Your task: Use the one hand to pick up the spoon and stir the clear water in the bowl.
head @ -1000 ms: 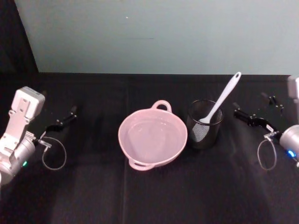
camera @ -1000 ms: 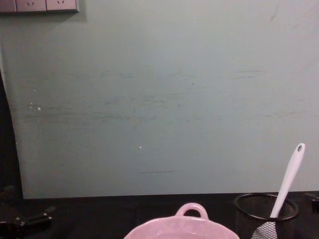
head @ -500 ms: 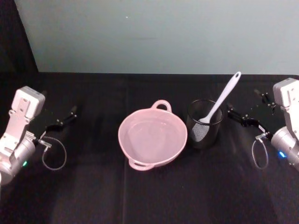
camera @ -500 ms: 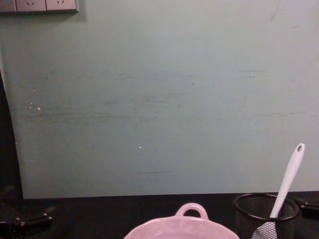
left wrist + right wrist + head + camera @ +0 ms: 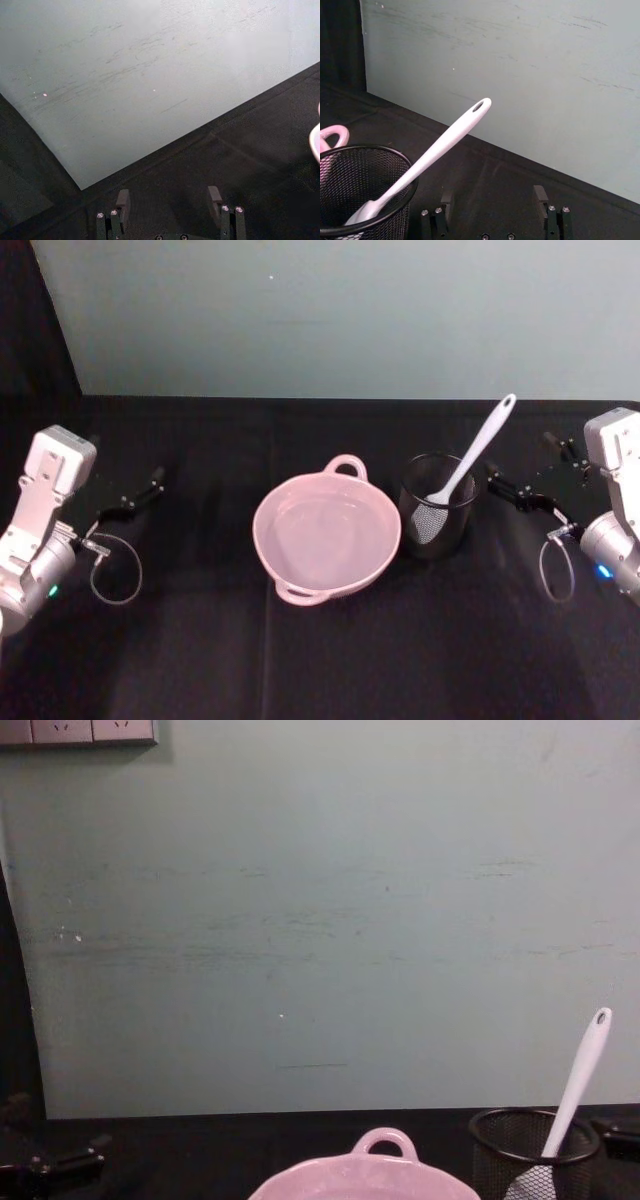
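Risk, as judged: the spoon (image 5: 470, 462) leans loosely in the black wire-mesh cup (image 5: 438, 508), so the right gripper (image 5: 505, 486), jaws released and just beside the cup's right side, could nudge the light cup over or push the handle away instead of closing on it; a tilted lift could catch the head on the mesh rim. Left gripper (image 5: 135, 495): parked at far left, jaws released. Spoon: slim, white, holed handle tip pointing up and right, pale squarish head down in the cup, just right of the pink bowl (image 5: 326, 536) holding barely visible clear water (image 5: 322, 527).
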Controlling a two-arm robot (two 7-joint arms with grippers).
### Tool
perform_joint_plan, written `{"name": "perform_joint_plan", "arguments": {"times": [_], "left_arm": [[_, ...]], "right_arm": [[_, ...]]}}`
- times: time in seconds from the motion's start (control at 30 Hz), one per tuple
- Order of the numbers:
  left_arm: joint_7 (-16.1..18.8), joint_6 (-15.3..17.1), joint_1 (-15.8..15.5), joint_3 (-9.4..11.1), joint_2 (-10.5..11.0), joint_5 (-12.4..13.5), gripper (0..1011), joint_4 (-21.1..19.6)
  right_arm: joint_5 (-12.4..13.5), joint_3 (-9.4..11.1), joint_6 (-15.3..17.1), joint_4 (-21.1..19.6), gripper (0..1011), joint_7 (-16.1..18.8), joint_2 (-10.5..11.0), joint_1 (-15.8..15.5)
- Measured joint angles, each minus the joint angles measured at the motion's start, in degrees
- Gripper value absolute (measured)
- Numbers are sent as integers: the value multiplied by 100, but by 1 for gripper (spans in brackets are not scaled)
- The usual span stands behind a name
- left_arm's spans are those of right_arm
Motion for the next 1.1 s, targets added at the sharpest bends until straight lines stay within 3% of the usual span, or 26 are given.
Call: {"name": "perform_joint_plan", "arguments": {"times": [1.1], "left_arm": [[0, 0, 0, 0, 0, 0, 1011, 0]], "right_arm": [[3, -5, -9, -8, 1002, 7, 9, 0]]}}
